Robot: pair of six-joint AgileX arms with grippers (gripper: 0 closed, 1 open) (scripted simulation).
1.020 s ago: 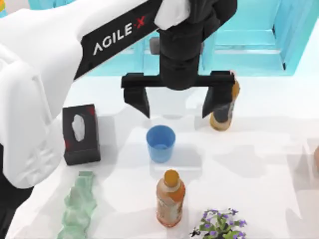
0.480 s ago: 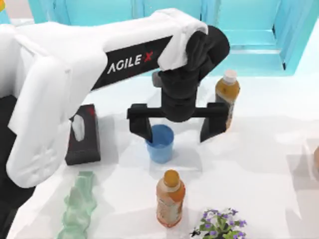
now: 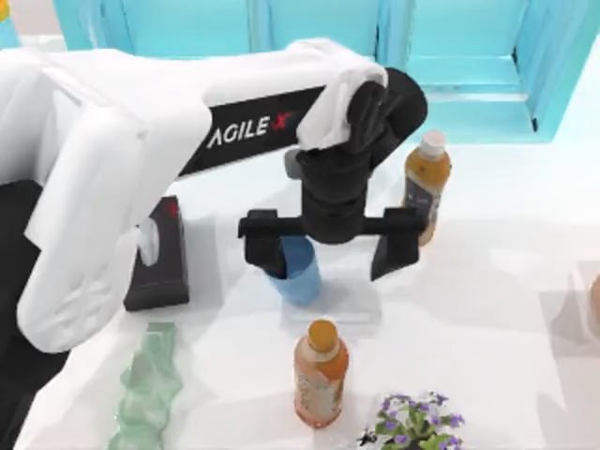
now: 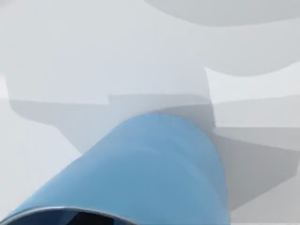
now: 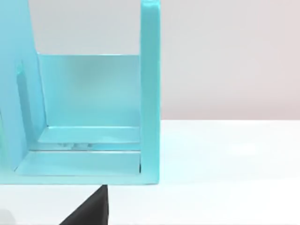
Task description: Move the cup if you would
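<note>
Your white counter (image 3: 487,281) is smooth and matte, backed by a glossy turquoise shelf unit (image 5: 93,117). Your left arm (image 3: 141,159), a white shell lettered "AGILE X", reaches over the middle. Its black left gripper (image 3: 326,248) holds its jaws wide apart astride the cup (image 3: 298,272), one finger touching the rim. The cup is smooth blue plastic, tapered, mid-counter. Nearby stand a black tissue box (image 3: 159,272), an orange-capped tea bottle (image 3: 320,373) and a white-capped bottle (image 3: 427,183).
</note>
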